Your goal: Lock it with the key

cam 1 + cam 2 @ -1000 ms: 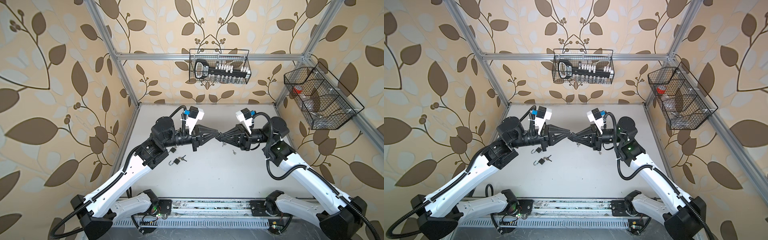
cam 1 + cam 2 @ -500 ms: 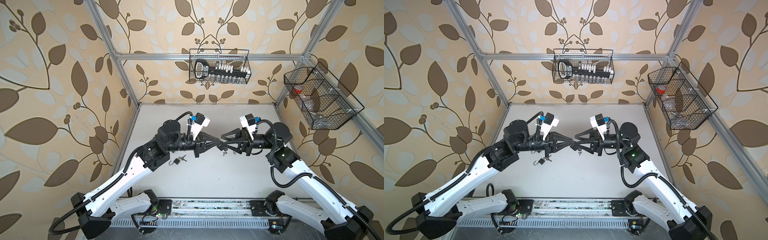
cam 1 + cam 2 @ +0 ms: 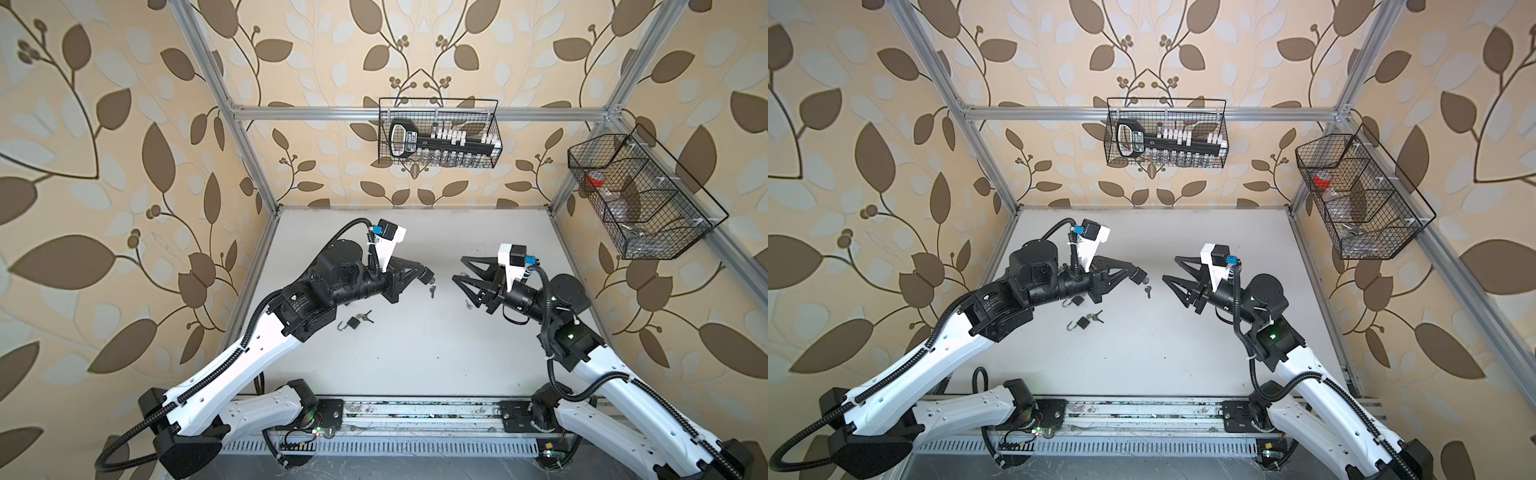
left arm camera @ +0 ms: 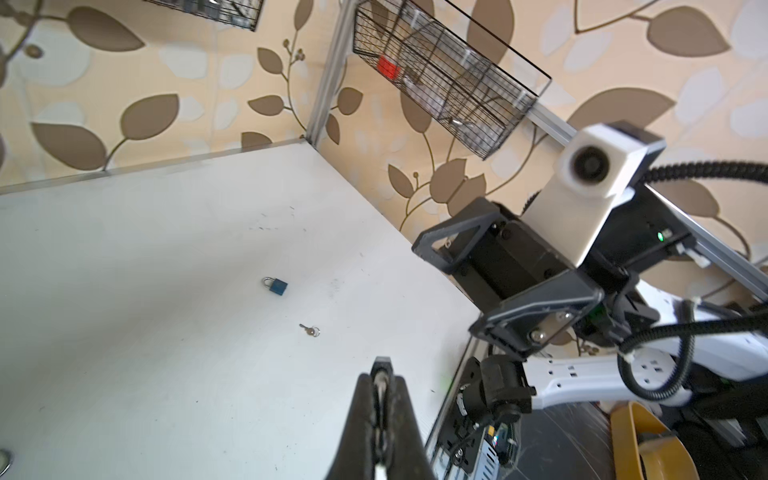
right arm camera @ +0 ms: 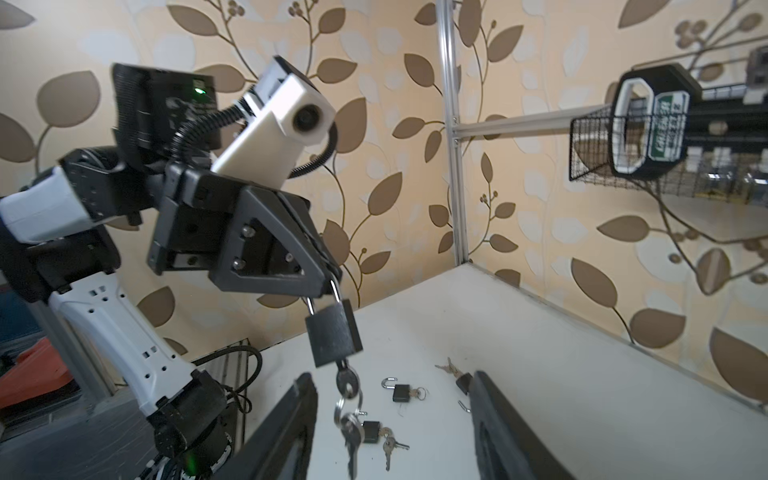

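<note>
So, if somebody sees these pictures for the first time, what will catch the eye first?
Most likely the two black grippers facing each other above the white table: the left gripper is shut on the shackle of a black padlock with keys hanging from it, and the right gripper stands open and empty. Next, the big black key-shaped object in the wire basket on the back wall.

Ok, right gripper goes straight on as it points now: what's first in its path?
Likely the padlock hanging by its shackle from the shut left gripper, with its keys dangling below: both line up between the jaws of the open right gripper in its wrist view. Height match unclear.
</note>
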### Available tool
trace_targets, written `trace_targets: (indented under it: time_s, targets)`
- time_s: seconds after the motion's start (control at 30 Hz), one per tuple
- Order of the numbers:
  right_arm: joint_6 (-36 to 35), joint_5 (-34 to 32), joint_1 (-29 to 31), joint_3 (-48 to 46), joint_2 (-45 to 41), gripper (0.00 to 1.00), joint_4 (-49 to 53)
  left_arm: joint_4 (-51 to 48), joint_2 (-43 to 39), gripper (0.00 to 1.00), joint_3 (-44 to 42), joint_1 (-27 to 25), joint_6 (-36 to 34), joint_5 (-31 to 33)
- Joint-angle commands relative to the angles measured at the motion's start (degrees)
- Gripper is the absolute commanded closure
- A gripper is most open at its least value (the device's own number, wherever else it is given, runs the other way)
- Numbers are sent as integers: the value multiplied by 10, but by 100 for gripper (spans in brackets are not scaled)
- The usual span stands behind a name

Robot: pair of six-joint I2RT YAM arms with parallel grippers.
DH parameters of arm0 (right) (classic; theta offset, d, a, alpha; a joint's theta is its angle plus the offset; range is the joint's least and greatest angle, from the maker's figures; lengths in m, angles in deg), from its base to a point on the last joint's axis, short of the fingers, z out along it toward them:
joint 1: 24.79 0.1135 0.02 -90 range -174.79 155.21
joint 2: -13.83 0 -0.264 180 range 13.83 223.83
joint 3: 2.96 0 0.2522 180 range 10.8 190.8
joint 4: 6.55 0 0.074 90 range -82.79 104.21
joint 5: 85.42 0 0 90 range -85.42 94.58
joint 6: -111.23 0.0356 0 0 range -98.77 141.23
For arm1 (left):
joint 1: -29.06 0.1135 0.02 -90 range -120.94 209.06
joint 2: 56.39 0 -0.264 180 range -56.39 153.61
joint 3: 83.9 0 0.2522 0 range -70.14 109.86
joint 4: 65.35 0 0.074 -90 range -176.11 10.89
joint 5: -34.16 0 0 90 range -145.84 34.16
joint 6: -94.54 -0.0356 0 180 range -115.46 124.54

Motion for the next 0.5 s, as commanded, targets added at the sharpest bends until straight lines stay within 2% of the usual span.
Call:
trace_targets:
  time_s: [0.0, 0.27, 0.37, 0.47]
  targets:
    - [-25, -58, 12, -11, 5, 41, -43, 27, -26, 100, 2, -5, 43, 79]
    - [-99, -182, 133, -15, 61, 43, -47, 61, -48, 100, -32, -4, 82, 114]
    - [-99, -221, 158, -15, 83, 44, -75, 60, -48, 100, -32, -5, 85, 111]
    - [-101, -230, 172, -14, 109, 45, -103, 63, -47, 100, -35, -5, 84, 114]
